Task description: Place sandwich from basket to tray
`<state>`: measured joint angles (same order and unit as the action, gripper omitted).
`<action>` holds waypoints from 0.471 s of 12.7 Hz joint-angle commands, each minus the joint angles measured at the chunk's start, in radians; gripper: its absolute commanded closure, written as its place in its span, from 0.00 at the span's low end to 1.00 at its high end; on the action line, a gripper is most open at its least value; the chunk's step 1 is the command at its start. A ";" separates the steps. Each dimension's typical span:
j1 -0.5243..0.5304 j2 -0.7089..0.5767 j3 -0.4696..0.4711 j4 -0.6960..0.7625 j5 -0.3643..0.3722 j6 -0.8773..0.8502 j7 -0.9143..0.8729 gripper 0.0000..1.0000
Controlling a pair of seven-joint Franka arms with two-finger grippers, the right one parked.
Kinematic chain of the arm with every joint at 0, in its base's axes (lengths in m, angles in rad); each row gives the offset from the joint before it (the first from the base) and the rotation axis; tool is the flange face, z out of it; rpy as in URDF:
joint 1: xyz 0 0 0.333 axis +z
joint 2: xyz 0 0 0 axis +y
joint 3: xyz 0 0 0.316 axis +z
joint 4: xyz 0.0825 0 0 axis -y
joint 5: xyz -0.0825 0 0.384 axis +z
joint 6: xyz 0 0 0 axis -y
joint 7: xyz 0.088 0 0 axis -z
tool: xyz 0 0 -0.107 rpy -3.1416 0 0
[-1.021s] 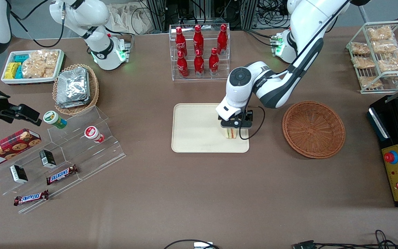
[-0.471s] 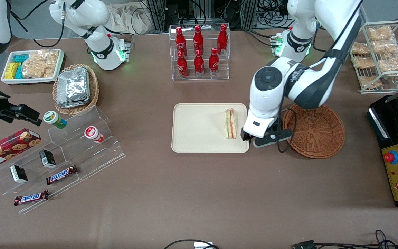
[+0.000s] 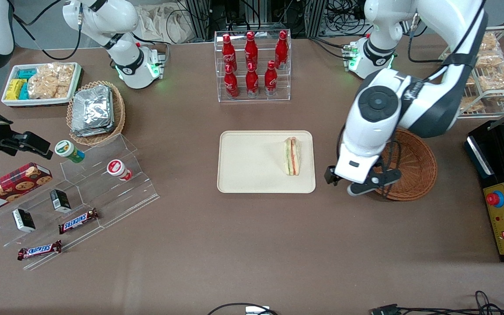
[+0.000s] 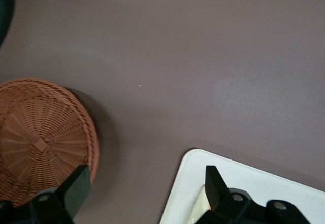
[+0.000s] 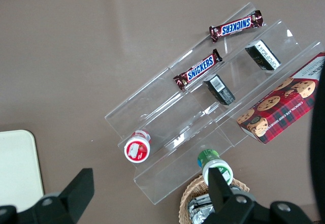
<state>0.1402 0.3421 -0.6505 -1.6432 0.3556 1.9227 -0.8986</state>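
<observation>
Sandwich (image 3: 292, 156) sits on the tray (image 3: 252, 162), at the end nearest the basket (image 3: 409, 164), standing on edge w/ filling stripes up; its long axis runs toward/away from the front cam. Gripper (image 3: 356, 183) hangs spread wide & empty, above the table btwn tray and basket, overlapping the basket rim.

A brown table (image 3: 243, 245) carried everything. A cream tray (image 3: 252, 162) lay near its middle, with a brown wicker basket (image 3: 414, 164) beside it toward the working arm's end. The gripper (image 3: 351, 186) hung above the table between tray and basket, fingers spread apart. A clear rack of red bottles (image 3: 252, 65) stood farther from the front camera. A clear stepped stand (image 3: 81, 197), a cookie box (image 3: 9, 186) and a foil-filled basket (image 3: 96, 112) sat toward the parked arm's end.
</observation>
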 commanded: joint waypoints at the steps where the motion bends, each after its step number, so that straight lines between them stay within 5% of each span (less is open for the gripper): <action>1: 0.032 -0.055 0.005 0.014 -0.065 -0.044 0.104 0.00; 6: 0.000 -0.193 0.216 -0.007 -0.246 -0.120 0.412 0.00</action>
<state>0.1611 0.2207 -0.5025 -1.6277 0.1669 1.8469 -0.5914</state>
